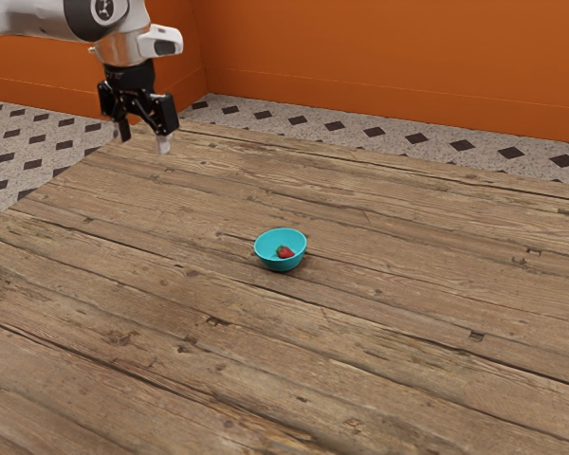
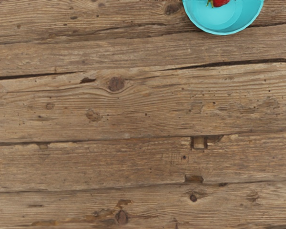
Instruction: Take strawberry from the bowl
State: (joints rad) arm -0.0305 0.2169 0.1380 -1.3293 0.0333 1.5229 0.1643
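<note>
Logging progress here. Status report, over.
Black two-finger gripper open, empty. Red strawberry with green leaves inside round turquoise bowl. Nothing visible blocking the way from above.

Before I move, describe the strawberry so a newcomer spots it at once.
On the wooden table stands a round turquoise bowl. The strawberry lies inside it. It is small and red with a green leafy top, and that red sets it apart from the turquoise around it.

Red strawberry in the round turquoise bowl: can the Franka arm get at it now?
Probably yes: the black two-finger gripper hangs open, and nothing covers the strawberry or the bowl.
</note>
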